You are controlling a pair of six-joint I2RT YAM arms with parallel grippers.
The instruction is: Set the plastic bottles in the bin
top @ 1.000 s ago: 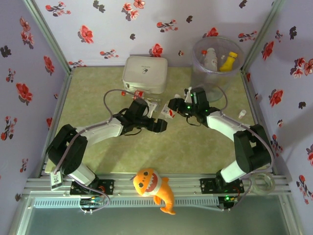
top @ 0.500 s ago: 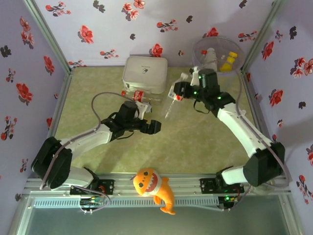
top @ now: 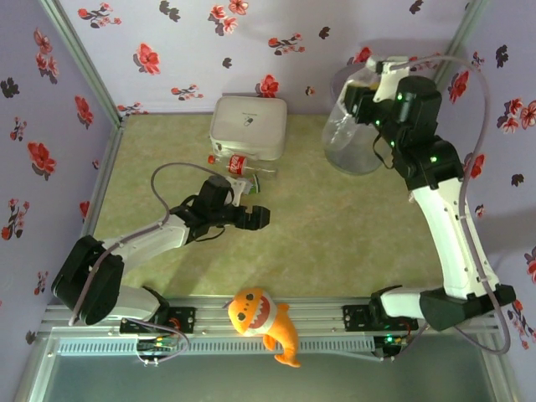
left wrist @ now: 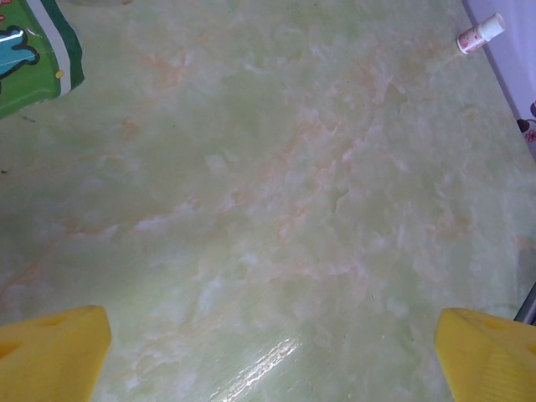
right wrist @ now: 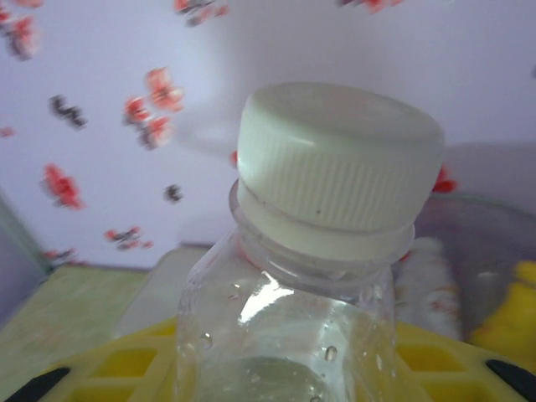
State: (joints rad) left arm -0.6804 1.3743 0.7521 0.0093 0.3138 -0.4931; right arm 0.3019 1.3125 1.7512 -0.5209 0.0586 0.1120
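Note:
My right gripper (top: 358,107) is raised at the left rim of the translucent bin (top: 367,156) in the back right corner. It is shut on a clear bottle with a white cap (right wrist: 335,218), which stands between its yellow fingers (right wrist: 126,368). Behind that bottle, the bin (right wrist: 481,251) holds a yellow bottle (right wrist: 521,314) and a whitish one (right wrist: 425,280). A bottle with a red cap and red label (top: 239,165) lies in front of the white box. My left gripper (top: 255,218) hovers low over the table, open, its fingertips (left wrist: 52,352) wide apart with nothing between them. A tiny white-capped bottle (left wrist: 480,33) lies far off.
A white rounded square box (top: 247,126) stands at the back middle. An orange plush shark (top: 264,322) sits on the front rail between the arm bases. A green printed object (left wrist: 33,59) lies at the corner of the left wrist view. Floral walls close in three sides.
The right arm has lifted the clear bottle from the table's middle up and back to the bin's rim. The left gripper has drawn back slightly and stays open.

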